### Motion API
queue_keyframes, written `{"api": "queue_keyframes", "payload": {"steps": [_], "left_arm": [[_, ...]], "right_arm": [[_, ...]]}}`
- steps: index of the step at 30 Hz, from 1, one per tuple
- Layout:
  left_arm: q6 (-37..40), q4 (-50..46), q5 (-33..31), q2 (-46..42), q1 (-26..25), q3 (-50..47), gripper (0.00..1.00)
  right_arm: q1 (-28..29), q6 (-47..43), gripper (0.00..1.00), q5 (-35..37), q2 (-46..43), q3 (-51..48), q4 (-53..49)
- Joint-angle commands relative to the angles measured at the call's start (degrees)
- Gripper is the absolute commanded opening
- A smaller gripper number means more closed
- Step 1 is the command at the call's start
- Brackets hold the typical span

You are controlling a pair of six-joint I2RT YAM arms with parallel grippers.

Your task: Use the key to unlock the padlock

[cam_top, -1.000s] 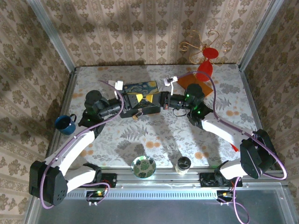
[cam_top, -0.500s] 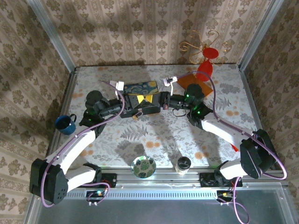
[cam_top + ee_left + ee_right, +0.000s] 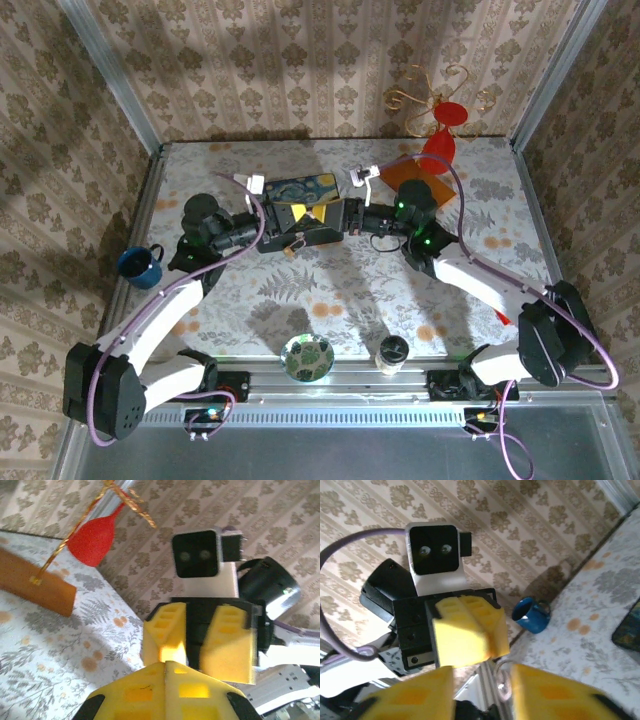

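Two claws face each other tip to tip over the middle of the table [image 3: 340,300], right over the dark blue box [image 3: 300,188]. On the left side, the left claw [image 3: 166,669] has its yellow fingers pressed together with no gap. Whether anything thin is pinched between them I cannot tell. On the right side, the right claw [image 3: 482,674] has its fingers partly apart, with a clear dark gap between them in the left wrist view.

A silvery loop shows in that gap in the right wrist view. The fingers are not closed on it, and I cannot tell whether it touches either one. The padlock's brass body shows at the front of the box, and the key is too small to make out.

A blue mug [image 3: 137,265] stands at the left edge. A red ornament [image 3: 440,140] stands at the far right. A bowl [image 3: 307,357] and a cup [image 3: 392,352] sit at the near edge.
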Motion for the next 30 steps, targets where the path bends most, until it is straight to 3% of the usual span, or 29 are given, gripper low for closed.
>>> {"api": "queue_keyframes", "payload": {"steps": [1, 5, 8, 10, 13, 19, 24, 30], "left_arm": [[0.1, -9.6, -3.9, -1.8, 2.1, 2.3, 0.0], [-1.1, -26.2, -7.0, -1.5, 4.1, 7.5, 0.0], [-1.5, -43.3, -7.8, 0.4, 5.6, 14.1, 0.0], [-1.1, -52.3, -7.4, 2.2, 5.8, 18.1, 0.0], [-2.0, -63.6, -7.9, 4.8, 5.9, 22.3, 0.0], [1.9, -84.3, -13.9, 9.1, 5.2, 31.5, 0.0], [1.1, -86.6, -15.3, 8.4, 5.2, 33.0, 0.0], [-0.8, -83.0, -13.3, 7.6, 5.3, 29.5, 0.0]], "right_arm": [[0.4, -9.3, 0.46, 5.3, -4.9, 2.2, -11.4], [2.7, -22.8, 0.47, 15.7, -7.8, 4.6, -26.1], [10.0, -38.6, 0.46, 34.6, -8.7, 5.6, -34.2], [14.8, -46.5, 0.44, 45.6, -8.2, 4.3, -32.9], [19.0, -56.0, 0.41, 53.7, -5.8, 2.3, -27.1], [22.4, -67.2, 0.39, 57.7, 0.4, 1.0, -16.4], [23.2, -69.4, 0.34, 54.8, 5.1, 0.6, -11.5], [25.1, -72.0, 0.34, 53.6, 7.0, -1.0, -5.1]]}}
